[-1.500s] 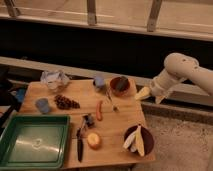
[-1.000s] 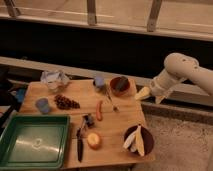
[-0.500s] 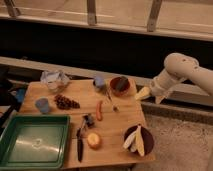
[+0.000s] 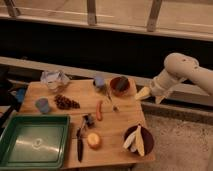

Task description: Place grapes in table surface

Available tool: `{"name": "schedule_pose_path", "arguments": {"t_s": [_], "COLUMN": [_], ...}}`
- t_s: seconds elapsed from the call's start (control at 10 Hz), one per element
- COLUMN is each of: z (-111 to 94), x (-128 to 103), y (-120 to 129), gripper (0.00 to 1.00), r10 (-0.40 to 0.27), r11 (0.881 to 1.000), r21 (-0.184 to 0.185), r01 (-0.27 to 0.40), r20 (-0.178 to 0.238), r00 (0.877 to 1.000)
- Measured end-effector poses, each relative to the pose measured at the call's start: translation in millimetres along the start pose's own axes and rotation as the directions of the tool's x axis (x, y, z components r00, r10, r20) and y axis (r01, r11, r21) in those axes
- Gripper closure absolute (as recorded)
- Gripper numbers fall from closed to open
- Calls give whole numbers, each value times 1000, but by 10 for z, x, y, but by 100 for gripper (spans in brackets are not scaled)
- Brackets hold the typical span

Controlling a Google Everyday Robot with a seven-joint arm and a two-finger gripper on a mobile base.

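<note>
The grapes [image 4: 66, 103], a small dark purple-brown bunch, lie on the light tan wooden table surface [image 4: 115, 122] at its left, just right of a small blue cup [image 4: 42, 105]. My gripper [image 4: 143, 93] hangs at the table's right edge, beside the dark brown bowl [image 4: 120, 85] and far from the grapes. It holds nothing that I can see. The white arm [image 4: 180, 70] reaches in from the right.
A green plastic tray [image 4: 34, 141] sits at front left. An orange-red carrot [image 4: 99, 110], a fork [image 4: 111, 100], a knife [image 4: 80, 142], an orange fruit [image 4: 94, 141], a dark plate with bananas [image 4: 137, 140], another blue cup [image 4: 99, 81] and a crumpled bag [image 4: 54, 79] are on the table.
</note>
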Motion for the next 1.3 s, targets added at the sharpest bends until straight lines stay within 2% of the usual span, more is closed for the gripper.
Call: {"name": "schedule_pose_path", "arguments": {"t_s": [0.5, 0.6, 0.8, 0.9, 1.1, 1.2, 1.3], "z": [5, -8, -58, -85, -107, -114, -123], "x": [1, -15, -94, -170, -380, -455, -486], "y": [-1, 13, 147, 297, 816, 1069, 1201], "gripper": [20, 20, 20, 20, 20, 20, 20], "r10": [-2, -10, -48, -72, -125, -155, -169], "r11": [1000, 1000, 999, 997, 989, 981, 975], "r21": [3, 10, 9, -2, -56, -82, -96], "r01": [2, 10, 48, 73, 139, 178, 199], "r20": [0, 11, 60, 103, 202, 235, 251], "r00": [1000, 1000, 997, 992, 971, 960, 953]}}
